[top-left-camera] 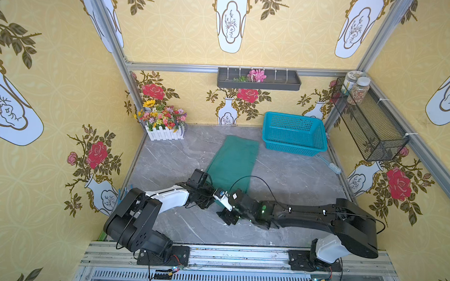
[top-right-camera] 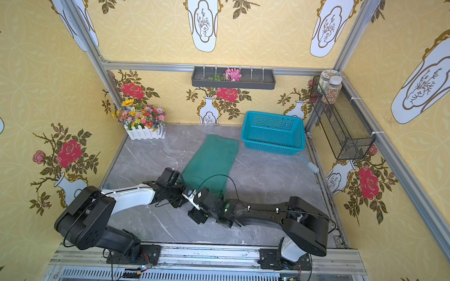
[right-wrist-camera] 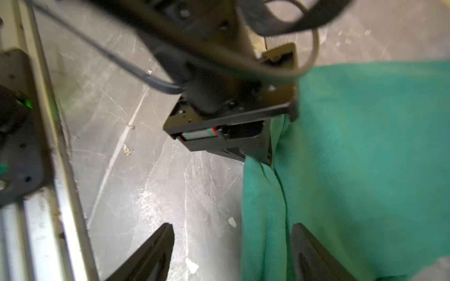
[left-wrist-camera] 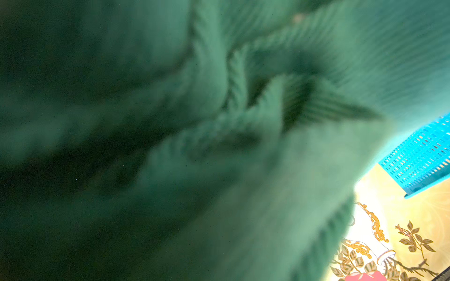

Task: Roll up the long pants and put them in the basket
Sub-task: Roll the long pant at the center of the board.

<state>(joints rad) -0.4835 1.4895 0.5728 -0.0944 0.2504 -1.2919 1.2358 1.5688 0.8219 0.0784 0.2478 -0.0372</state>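
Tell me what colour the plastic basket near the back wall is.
The basket is turquoise blue, clearest in a top view.

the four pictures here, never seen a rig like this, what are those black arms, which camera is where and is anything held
They are robot arms: left arm and right arm, on a rail at the near edge. The two wide pictures come from two cameras overhead; the other two from a camera on each wrist. On the grey table lie the long pants, folded into a strip, with a blue basket, a flower box and a brush nearby. The left gripper is pinched shut on the pants' near end; the right gripper is open, holding nothing.
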